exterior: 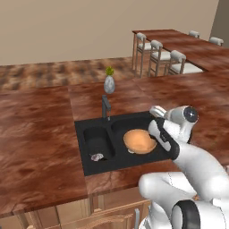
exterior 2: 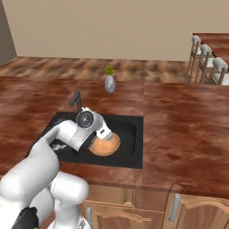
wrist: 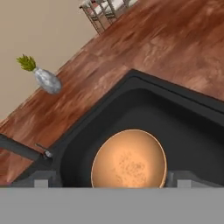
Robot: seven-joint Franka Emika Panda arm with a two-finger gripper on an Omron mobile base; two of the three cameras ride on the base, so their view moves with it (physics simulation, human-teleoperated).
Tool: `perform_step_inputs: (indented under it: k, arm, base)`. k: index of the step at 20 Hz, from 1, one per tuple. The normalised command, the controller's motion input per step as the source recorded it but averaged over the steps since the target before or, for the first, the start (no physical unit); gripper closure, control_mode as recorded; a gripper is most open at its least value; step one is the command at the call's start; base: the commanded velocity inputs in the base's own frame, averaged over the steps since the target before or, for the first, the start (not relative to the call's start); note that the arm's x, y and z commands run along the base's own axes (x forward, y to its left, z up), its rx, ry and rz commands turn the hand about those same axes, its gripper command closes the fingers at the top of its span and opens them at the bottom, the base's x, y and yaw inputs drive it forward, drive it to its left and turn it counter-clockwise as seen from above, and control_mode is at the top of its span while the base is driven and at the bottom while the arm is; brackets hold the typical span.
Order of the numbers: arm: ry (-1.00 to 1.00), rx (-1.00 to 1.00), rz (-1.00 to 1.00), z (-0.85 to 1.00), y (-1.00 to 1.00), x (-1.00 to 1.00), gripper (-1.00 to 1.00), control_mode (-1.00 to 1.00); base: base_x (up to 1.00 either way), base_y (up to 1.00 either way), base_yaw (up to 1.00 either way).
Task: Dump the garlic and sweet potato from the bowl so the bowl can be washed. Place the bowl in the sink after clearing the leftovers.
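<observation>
One bowl [exterior: 139, 141] sits in the larger basin of the sink [exterior: 89, 154], one garlic [exterior: 96, 157] lies in the smaller basin, and the gripper [wrist: 111, 183] straddles the bowl with jaws fully spread, gripping nothing; one vase [exterior: 109, 84] stands behind the faucet [exterior: 105, 107].

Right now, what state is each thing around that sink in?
bowl: empty, upright in the sink's larger basin.
gripper: open, astride the bowl's near rim.
garlic: lying in the small basin.
sink: dry, faucet not running.
vase: upright on the counter.
</observation>
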Motion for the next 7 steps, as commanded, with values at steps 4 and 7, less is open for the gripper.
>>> perform_step_inputs:
  k: [4, 7]
  arm:
    - [-0.27, -0.1, 0.0, 1.0, 0.26, -0.4, -1.0, -1.0]
    - [-0.48, -0.12, 0.0, 1.0, 0.24, -0.52, -1.0, -1.0]
  base:
    - [0.0, 0.0, 0.0]
    - [0.0, 0.0, 0.0]
